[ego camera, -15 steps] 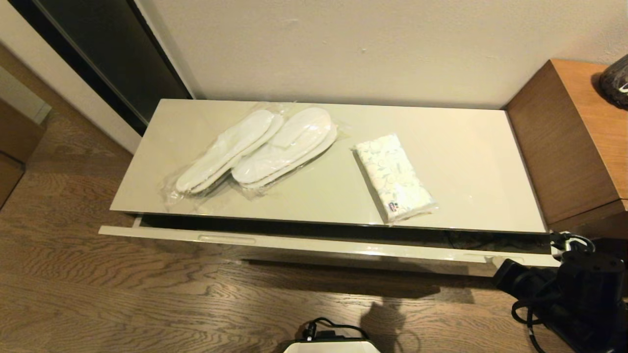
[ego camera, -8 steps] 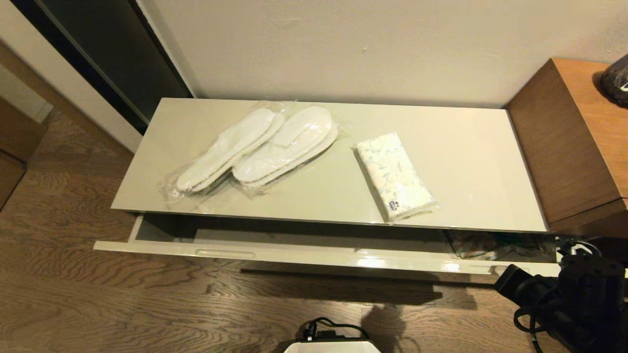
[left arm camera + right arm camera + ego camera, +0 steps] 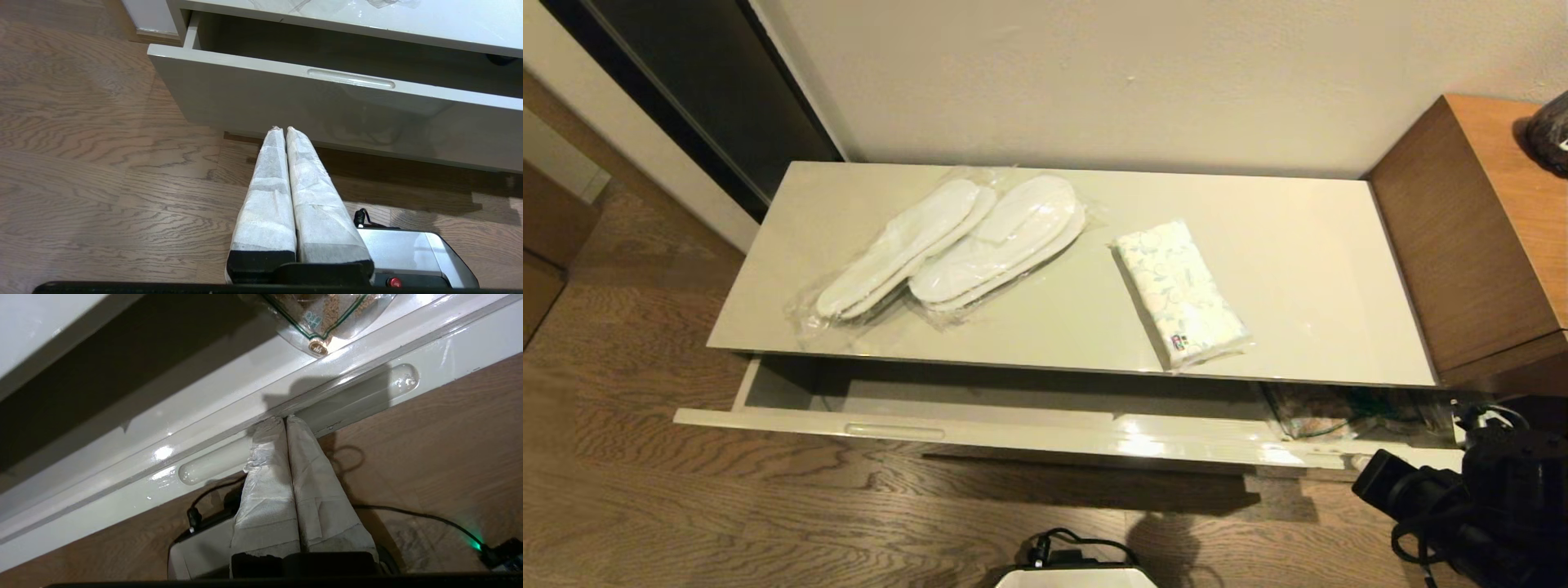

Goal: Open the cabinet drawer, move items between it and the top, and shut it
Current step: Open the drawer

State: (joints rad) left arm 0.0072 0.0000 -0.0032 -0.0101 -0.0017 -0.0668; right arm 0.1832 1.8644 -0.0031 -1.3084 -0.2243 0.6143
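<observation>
Right gripper (image 3: 284,418) works at the right end of the cabinet drawer (image 3: 1029,431), fingers pressed together with nothing between them, tips hooked in the oblong notch (image 3: 351,396) on the front edge; that hold looks meant for drawing the front toward the robot. Drawer stands part way out beneath the top (image 3: 1307,269). Left gripper (image 3: 284,130) hangs low near the drawer's left end, fingers likewise closed on nothing, clear of the front panel, apparently idle. On the top: two wrapped pairs of slippers (image 3: 952,245) toward the left, overlapping; tissue pack (image 3: 1180,294) right of centre, floral side up, one end close to the near edge. All well placed for lifting down into the drawer once it gapes wider. Hidden: the drawer's far part lies under the top in shadow. A green-labelled snack bag (image 3: 322,318) shows at the right end, mostly covered. In the head view the right arm is cut off by the frame, its fingers partly seen there.
</observation>
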